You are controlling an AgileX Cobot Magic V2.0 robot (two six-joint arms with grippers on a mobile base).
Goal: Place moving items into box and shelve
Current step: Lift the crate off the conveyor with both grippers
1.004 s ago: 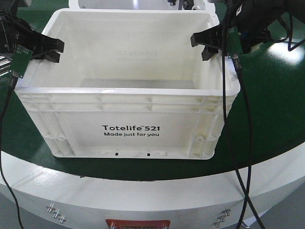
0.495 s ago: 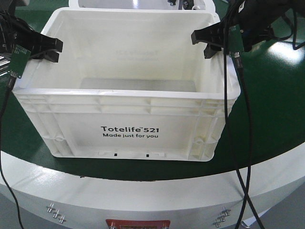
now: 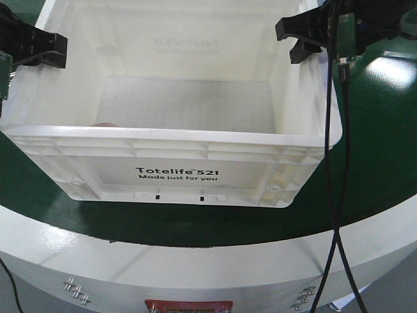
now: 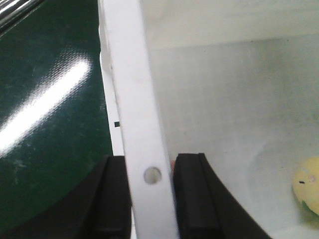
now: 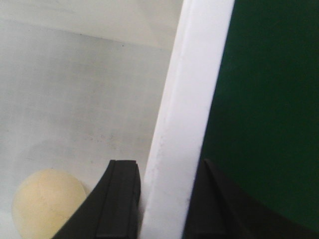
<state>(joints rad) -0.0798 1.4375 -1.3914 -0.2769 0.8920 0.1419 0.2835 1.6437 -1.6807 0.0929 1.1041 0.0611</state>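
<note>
Green-topped table (image 3: 384, 150) with a white edge: above it I hold the box (image 3: 241, 176), a large white crate with a ribbed rim that fills the middle of the front view. Its near wall bears the black print (image 3: 176, 175) "Totelife 521 Made just for you".

My left gripper (image 3: 40, 51) is at the box's left wall. In the wrist view this gripper (image 4: 149, 169) has one black finger (image 4: 112, 199) outside the rim (image 4: 142, 99) and the other inside. Both press against the rim, so it is clamped on the box.

My right gripper (image 3: 303, 38) is at the right wall. Its wrist view shows the gripper (image 5: 164, 191) astride the rim (image 5: 194, 99) in the same way, with both fingers against it. It too is clamped on the box. Black cables (image 3: 340, 163) hang from this arm.

A yellow toy (image 4: 306, 191) lies on the box floor, cut off by the right edge of the left wrist view. A pale round toy (image 5: 45, 204) lies on the floor near the right wall. I cannot tell whether these are one toy or two.
</note>
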